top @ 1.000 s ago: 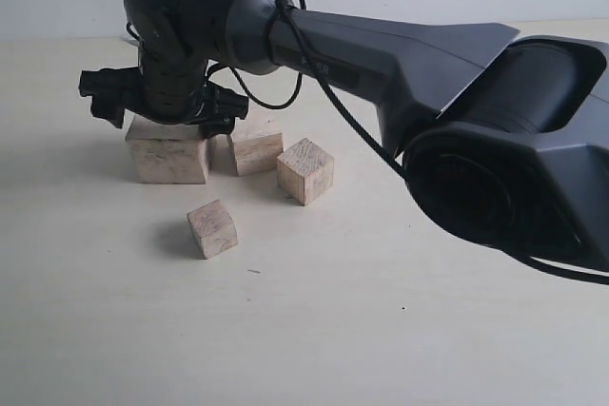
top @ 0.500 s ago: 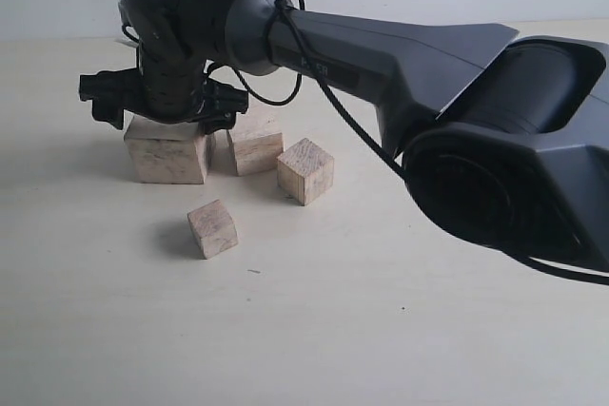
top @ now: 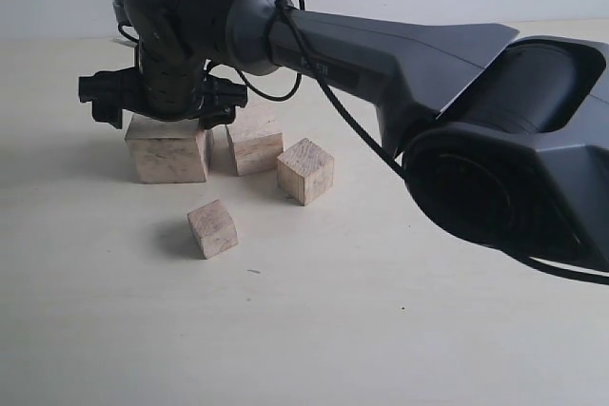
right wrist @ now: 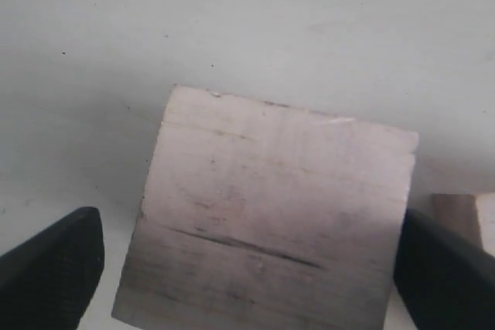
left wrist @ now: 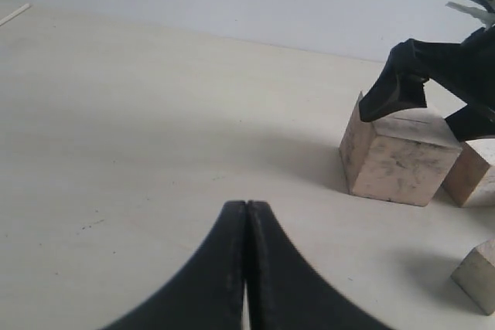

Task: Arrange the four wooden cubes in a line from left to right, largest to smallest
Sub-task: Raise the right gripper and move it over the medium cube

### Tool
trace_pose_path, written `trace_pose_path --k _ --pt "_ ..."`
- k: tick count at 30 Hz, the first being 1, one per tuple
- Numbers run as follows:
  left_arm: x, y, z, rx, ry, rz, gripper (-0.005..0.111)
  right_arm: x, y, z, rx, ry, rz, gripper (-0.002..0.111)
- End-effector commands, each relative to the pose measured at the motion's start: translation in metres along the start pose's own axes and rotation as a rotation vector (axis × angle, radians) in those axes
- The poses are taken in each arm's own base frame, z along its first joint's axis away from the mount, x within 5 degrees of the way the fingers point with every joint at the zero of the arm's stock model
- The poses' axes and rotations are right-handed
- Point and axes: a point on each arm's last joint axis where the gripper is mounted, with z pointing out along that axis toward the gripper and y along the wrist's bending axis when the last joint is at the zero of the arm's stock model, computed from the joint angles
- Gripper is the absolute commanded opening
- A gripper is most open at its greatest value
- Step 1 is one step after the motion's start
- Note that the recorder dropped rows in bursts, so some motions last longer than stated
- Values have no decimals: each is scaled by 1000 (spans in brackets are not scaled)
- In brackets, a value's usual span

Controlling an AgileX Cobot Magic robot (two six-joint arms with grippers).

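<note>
Four wooden cubes stand on the pale table. The largest cube [top: 169, 154] [left wrist: 398, 164] is at the left, its slit line on the top face [right wrist: 271, 214]. To its right come the second cube [top: 255, 147] [left wrist: 472, 175] and the third cube [top: 306, 170]. The smallest cube [top: 212, 228] [left wrist: 479, 276] sits alone nearer the front. My right gripper [top: 162, 117] [right wrist: 247, 268] reaches across and hovers open just over the largest cube, a finger beyond each side. My left gripper [left wrist: 247, 206] is shut, empty, high over bare table left of the cubes.
The right arm's dark forearm [top: 409, 54] and base [top: 523, 159] fill the right of the exterior view. Pale tabletop [top: 333, 330] stretches in front of the cubes and to their left [left wrist: 116, 113].
The right gripper has stayed just above the largest cube. None of the cubes has moved.
</note>
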Motion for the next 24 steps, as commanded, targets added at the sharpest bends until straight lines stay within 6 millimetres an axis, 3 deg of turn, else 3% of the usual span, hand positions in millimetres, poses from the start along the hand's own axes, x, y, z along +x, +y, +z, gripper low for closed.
trace_pose_path --k 1,6,13,18,21,24 --pt "0 0 0 1 -9 -2 0 -7 3 -9 -19 -37 -20 94" --pt "0 0 0 1 -9 -2 0 -15 4 -26 -4 -74 -45 94" --pt "0 0 0 1 -9 -2 0 -29 2 -76 51 -110 -116 94" --pt "0 0 0 1 -9 -2 0 -22 6 -107 -5 27 -253 93" --pt "0 0 0 1 -9 -2 0 -18 0 -120 45 88 -312 93" --pt "0 0 0 1 -9 -2 0 -26 -7 -129 99 51 -374 93"
